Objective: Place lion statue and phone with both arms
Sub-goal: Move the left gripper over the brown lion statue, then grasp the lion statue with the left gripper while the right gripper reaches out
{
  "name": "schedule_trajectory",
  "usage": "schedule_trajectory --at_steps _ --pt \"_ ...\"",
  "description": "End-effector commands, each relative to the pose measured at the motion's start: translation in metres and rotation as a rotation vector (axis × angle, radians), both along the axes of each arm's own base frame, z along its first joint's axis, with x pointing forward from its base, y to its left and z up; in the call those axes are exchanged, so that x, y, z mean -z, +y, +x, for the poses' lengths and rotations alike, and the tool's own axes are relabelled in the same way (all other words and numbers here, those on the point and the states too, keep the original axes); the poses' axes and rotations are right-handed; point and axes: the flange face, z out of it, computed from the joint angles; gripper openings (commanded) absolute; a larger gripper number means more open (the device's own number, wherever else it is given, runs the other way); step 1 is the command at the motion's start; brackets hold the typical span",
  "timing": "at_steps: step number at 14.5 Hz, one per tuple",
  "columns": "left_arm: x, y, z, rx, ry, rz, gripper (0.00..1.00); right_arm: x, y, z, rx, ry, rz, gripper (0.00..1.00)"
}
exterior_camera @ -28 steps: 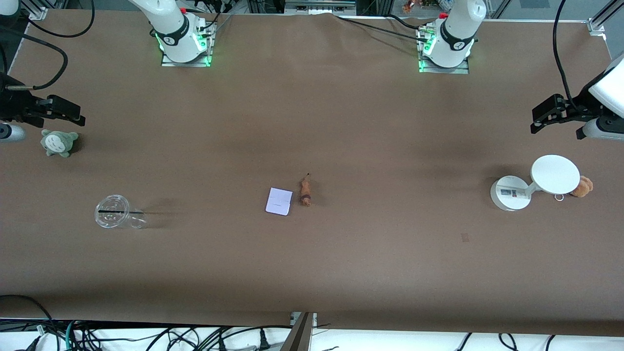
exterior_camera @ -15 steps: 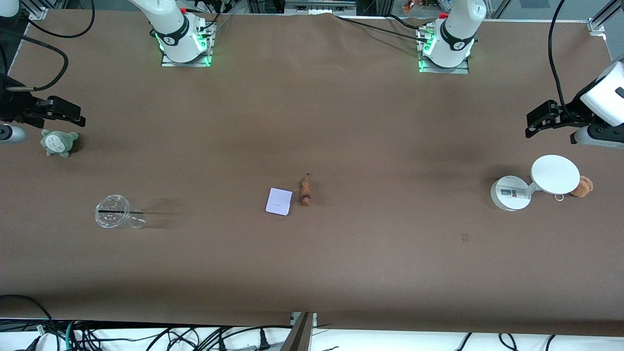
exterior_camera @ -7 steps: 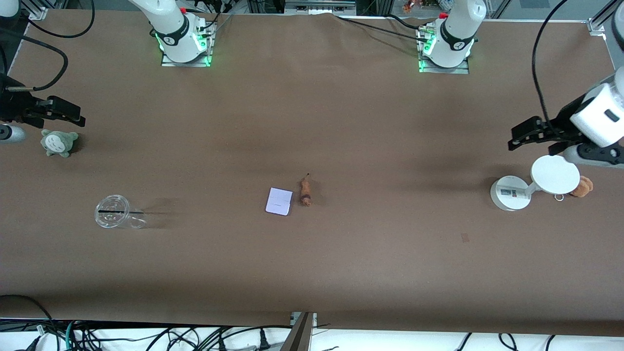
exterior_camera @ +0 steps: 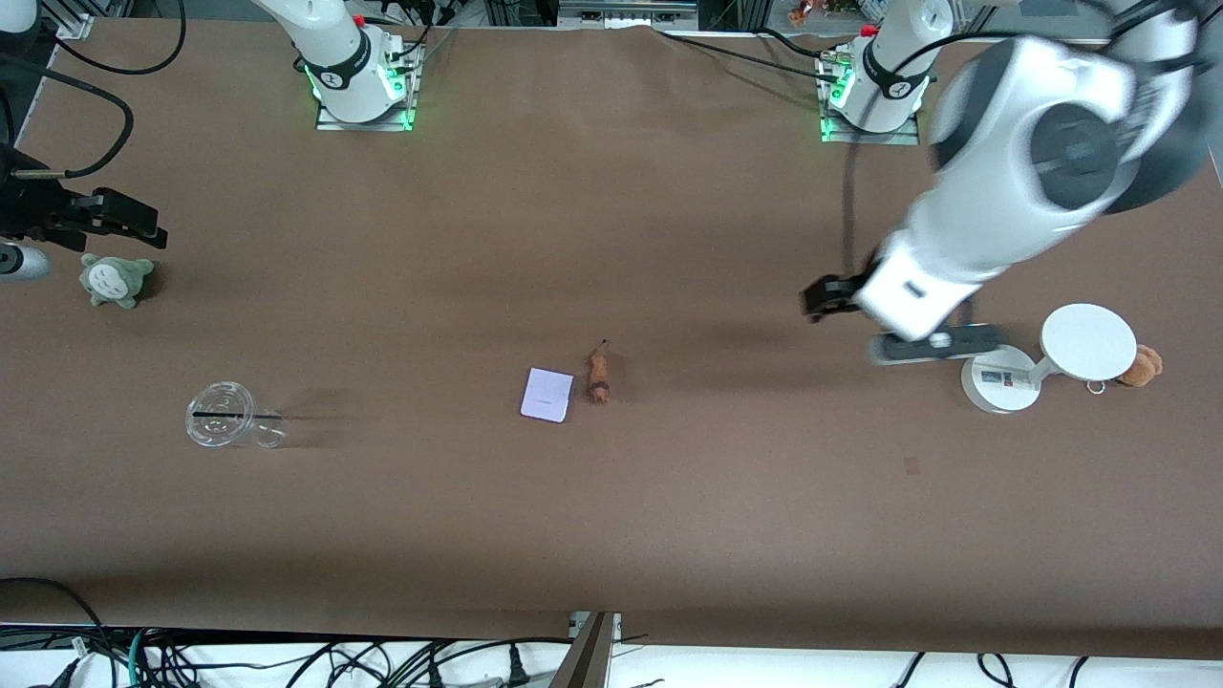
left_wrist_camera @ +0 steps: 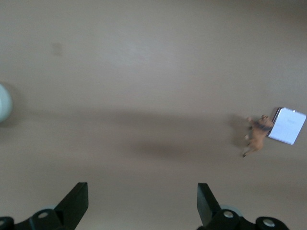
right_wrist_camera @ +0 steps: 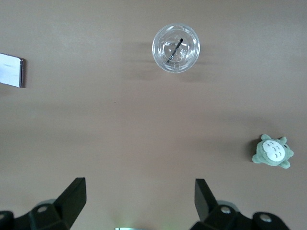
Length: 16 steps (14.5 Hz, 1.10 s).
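Wide apart, left pincer [left_wrist_camera: 139, 206] fingers, holding nothing, over table [left_wrist_camera: 144, 72]

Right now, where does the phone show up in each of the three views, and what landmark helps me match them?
Front view: the phone lies flat mid-table, beside the lion statue.
Left wrist view: the phone sits at the frame's edge, touching or nearly touching the lion statue.
Right wrist view: only part of the phone shows, cut by the frame's edge.
Shared landmark: the clear cup, also in the right wrist view; the lion statue links front and left wrist.
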Motion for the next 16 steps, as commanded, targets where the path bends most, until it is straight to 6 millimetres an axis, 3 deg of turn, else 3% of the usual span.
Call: schedule_trajectory --at_steps 1,4,8,16 --pt "0.04 -0.069 0.01 -0.051 -0.046 0.028 1.0 -0.006 -0.001 0.001 -0.003 0.0 -0.008 1.0" --pt "0.084 -0.142 -0.001 -0.119 -0.094 0.005 1.0 -0.006 -0.001 0.001 -0.005 0.0 -0.007 1.0" --pt "0.159 -0.208 -0.008 -0.175 -0.181 -0.045 1.0 -0.005 -0.003 0.001 0.003 0.005 -0.006 1.0" --pt "0.251 -0.247 -0.022 -0.199 -0.276 -0.061 1.0 0.001 -0.011 0.004 0.014 0.014 -0.002 1.0"
